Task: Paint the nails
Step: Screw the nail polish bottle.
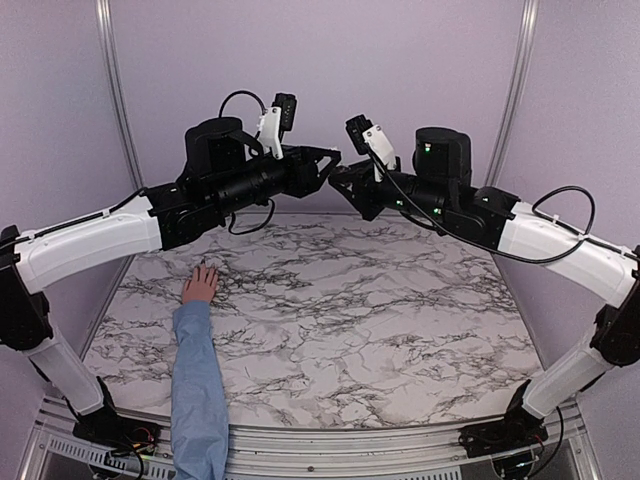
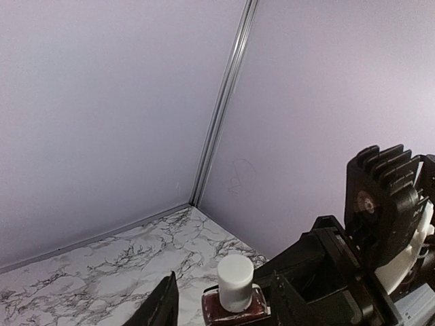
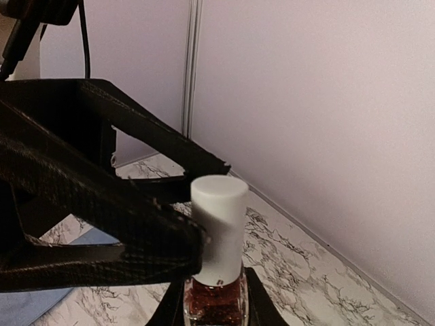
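I am working above a marbled surface (image 1: 350, 320), with both arms raised and meeting over its far middle. A hand (image 1: 200, 286) in a blue sleeve (image 1: 198, 390) is lying flat on the left part of the surface, well apart from my jaws.

My right jaws are clenching the glass body of a small bottle (image 3: 215, 299) of dark red polish. My left jaws are standing released on either side of its white cap (image 3: 219, 224), with gaps showing in the left wrist view.

Judgement: the bottle is light, smooth and breakable. The cap is the point to take hold of, gently.

The nails (image 1: 205, 270) are sitting at the fingertips and are barely resolvable. They are part of a living, yielding hand, so I am treating them as brush-contact only, never as a gripping point.
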`<state>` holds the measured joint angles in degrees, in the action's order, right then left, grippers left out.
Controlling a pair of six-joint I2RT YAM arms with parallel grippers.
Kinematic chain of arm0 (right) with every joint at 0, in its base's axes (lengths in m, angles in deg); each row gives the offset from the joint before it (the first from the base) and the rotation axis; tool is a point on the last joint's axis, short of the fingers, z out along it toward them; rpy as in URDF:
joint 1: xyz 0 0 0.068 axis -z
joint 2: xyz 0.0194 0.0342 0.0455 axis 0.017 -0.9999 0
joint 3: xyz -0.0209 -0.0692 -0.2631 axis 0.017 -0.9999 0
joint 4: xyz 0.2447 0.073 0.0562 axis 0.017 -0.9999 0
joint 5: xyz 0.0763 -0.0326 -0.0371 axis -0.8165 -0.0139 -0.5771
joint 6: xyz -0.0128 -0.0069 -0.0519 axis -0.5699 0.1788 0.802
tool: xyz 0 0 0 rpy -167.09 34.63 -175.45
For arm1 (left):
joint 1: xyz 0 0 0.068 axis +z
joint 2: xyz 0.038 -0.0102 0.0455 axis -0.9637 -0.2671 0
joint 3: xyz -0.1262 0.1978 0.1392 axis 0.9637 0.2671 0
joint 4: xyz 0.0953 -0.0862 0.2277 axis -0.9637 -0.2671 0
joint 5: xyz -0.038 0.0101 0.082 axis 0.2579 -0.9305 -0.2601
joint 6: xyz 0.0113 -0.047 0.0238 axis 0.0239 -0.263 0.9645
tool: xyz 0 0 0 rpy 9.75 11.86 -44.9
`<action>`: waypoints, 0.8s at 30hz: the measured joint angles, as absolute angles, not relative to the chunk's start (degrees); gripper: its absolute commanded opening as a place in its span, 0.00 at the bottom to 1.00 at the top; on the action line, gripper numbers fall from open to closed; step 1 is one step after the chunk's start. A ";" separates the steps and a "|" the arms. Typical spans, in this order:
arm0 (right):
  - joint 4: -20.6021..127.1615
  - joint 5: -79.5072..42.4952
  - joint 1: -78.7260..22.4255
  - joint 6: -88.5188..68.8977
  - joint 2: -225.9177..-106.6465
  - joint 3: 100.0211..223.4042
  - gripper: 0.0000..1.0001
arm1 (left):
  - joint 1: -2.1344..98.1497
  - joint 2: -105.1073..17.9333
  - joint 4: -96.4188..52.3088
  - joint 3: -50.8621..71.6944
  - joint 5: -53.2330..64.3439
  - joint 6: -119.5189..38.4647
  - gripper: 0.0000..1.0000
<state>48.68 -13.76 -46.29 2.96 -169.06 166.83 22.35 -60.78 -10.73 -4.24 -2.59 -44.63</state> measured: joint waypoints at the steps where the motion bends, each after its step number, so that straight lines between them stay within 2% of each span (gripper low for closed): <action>1: 48.60 -13.50 -46.31 3.03 -169.16 166.83 0.00 | 22.21 -61.00 -10.75 -4.53 -3.22 -44.59 0.45; 11: 47.98 -12.67 -46.33 3.97 -169.65 166.83 0.00 | 21.95 -62.64 -10.73 -6.73 -5.38 -44.61 0.27; 15: 47.55 -12.71 -46.35 4.66 -169.75 166.83 0.00 | 21.93 -63.29 -10.84 -7.06 -5.16 -44.72 0.15; 21: 47.29 -12.80 -46.35 5.43 -169.75 166.85 0.00 | 21.93 -63.47 -10.92 -7.30 -4.20 -45.07 0.01; 24: 47.31 -13.15 -46.35 5.65 -169.75 166.85 0.00 | 22.02 -63.47 -10.92 -7.30 -3.20 -44.96 0.00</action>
